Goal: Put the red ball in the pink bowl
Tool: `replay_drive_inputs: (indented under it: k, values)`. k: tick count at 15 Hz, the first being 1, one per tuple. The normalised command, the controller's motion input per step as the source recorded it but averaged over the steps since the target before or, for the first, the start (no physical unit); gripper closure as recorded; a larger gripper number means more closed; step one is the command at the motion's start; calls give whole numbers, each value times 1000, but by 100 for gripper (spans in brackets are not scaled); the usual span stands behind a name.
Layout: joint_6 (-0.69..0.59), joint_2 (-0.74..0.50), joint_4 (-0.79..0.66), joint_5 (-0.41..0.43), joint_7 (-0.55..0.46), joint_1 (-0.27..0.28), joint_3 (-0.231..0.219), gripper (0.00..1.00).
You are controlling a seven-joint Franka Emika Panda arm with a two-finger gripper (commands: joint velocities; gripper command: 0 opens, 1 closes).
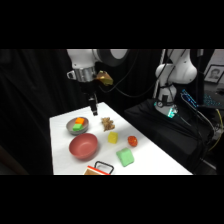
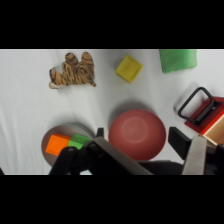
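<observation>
My pincer (image 1: 93, 111) is hanging above the far end of the white desk (image 1: 150, 155), its fingers (image 2: 192, 152) spread apart and holding nothing. In the side view, the red ball (image 1: 132, 141) is lying at about 3 o'clock from the pink bowl (image 1: 83, 146), well apart from it, with the yellow block (image 1: 113, 137) sitting between them. The grey bowl (image 1: 77, 125), carrying orange and green pieces, is resting just beside the pink bowl at 12 o'clock. A striped toy tiger (image 1: 107, 123) is lying near the yellow block, a green block (image 1: 125, 157) at 5 o'clock from it, and a red-and-black tool (image 1: 100, 168) at the near edge. The wrist view is missing the ball altogether. No readable writing is showing.
</observation>
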Motion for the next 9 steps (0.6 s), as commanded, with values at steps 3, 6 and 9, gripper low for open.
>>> replay_drive_inputs:
  k: [3, 6, 9]
  values:
    - [281, -407, -509, -100, 224, 62, 31, 0]
    - [330, -343, -487, -82, 226, 47, 50, 0]
    - [367, -312, -494, -110, 212, 40, 55, 0]
